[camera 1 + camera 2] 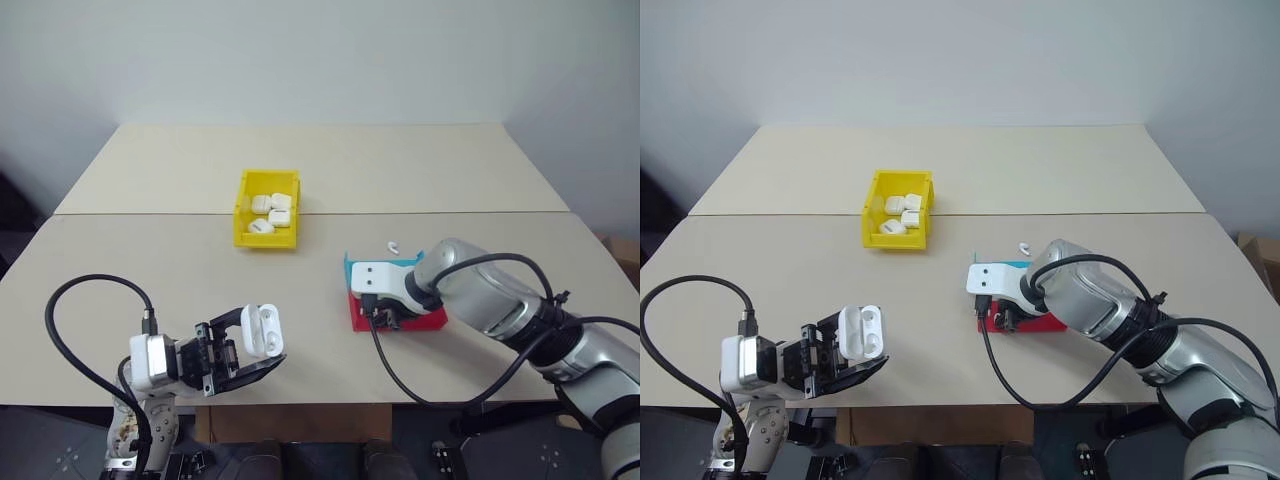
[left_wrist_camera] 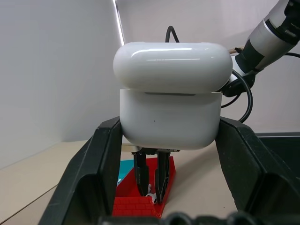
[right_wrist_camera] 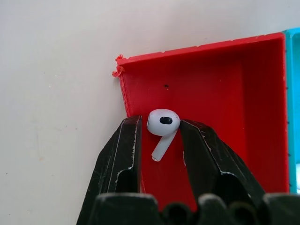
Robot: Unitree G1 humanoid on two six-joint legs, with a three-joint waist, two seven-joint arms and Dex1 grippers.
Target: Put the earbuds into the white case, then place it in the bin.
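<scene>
My left gripper (image 1: 252, 346) is shut on the white case (image 1: 262, 331), holding it above the table's near left edge with the lid hinged open (image 2: 171, 101). My right gripper (image 3: 161, 124) points down into the red tray (image 3: 211, 84), its fingertips against both sides of one earbud's (image 3: 163, 124) head, the stem hanging between them. Another earbud (image 1: 393, 244) lies on the table just beyond the trays. The yellow bin (image 1: 243, 215) stands mid-table, well apart from both grippers.
Several white cases (image 1: 270, 212) lie inside the bin. A blue tray (image 1: 352, 270) adjoins the red tray (image 1: 432, 320) on its far side. A seam between two tabletops runs across under the bin. Black cables loop from both wrists.
</scene>
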